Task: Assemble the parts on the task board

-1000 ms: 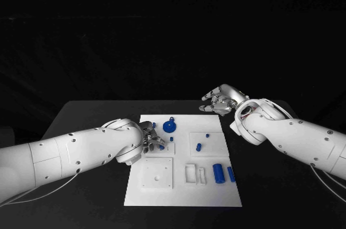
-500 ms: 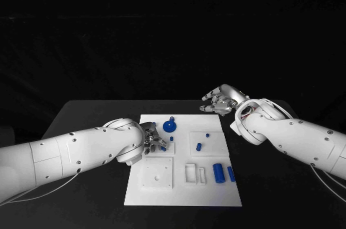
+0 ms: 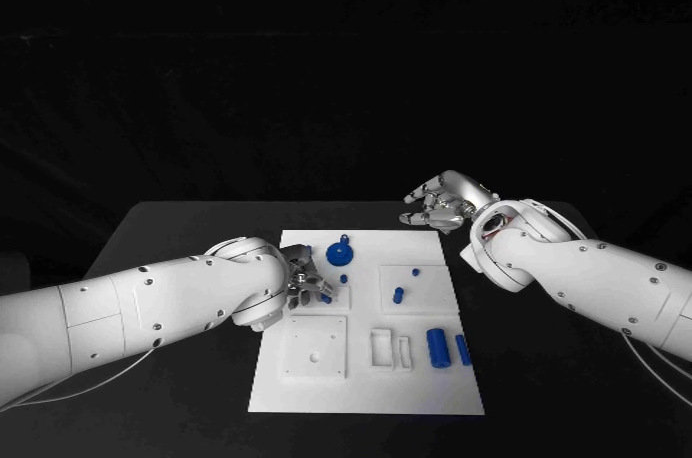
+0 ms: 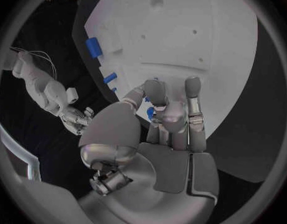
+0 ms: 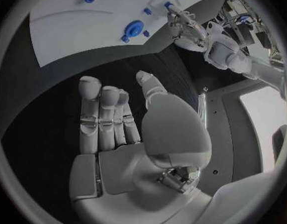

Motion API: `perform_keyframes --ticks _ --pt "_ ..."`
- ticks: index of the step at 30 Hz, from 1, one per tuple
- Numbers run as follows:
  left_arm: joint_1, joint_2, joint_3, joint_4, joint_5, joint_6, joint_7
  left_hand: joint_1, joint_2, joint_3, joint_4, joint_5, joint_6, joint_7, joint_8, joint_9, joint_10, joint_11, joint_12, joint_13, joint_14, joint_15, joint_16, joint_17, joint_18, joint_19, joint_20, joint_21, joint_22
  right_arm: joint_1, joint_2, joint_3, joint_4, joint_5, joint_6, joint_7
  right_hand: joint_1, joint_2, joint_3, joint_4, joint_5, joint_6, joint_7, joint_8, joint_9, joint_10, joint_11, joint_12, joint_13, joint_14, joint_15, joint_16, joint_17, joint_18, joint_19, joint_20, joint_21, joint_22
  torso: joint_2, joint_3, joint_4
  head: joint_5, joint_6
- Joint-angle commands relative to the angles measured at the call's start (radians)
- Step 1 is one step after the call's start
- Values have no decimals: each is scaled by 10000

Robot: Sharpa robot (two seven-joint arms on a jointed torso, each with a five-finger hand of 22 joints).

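1. Task board [image 3: 368, 378]: white plate laid at the middle of the black table [image 3: 173, 228].
2. Blue parts: round piece [image 3: 340, 252] at the far edge, two cylinders [image 3: 436, 345] toward the near right.
3. Left hand [image 3: 303, 280]: fingers pinched on a small blue part [image 4: 151, 113] over the board.
4. Right hand [image 3: 441, 200]: held empty beyond the board's far right corner, fingers apart.

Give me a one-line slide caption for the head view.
Left hand works at a small blue part on the white task board while the right hand hovers empty beyond the board's far edge.
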Motion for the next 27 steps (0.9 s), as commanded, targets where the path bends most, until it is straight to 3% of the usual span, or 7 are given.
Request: perform_keyframes --ticks 1,27 --pt "-34 -20 -33 -20 -310 136 -74 490 395 81 -123 41 2730 -1492 32 -7 203 -301 43 -9 42 -23 -4 -15 115 12 76 58 200 -11 0 6 13 -2 89 25 -120 -17 17 -48 21 70 -13 -39 -9 -14 -35 -54 -5 7 -79 -20 -1 95 373 -17 -34 577 1 4 -7 0 -4" --pt "-36 -89 -33 -81 -595 105 -62 543 372 90 -56 22 2717 -1490 40 6 203 -301 70 -79 32 -21 -2 -74 199 -10 152 109 198 -42 -18 6 19 -1 85 17 -120 -17 17 -48 21 70 -13 -39 -9 -14 -35 -54 -5 7 -79 -20 -1 95 373 -17 -34 577 2 13 -10 -10 -4"
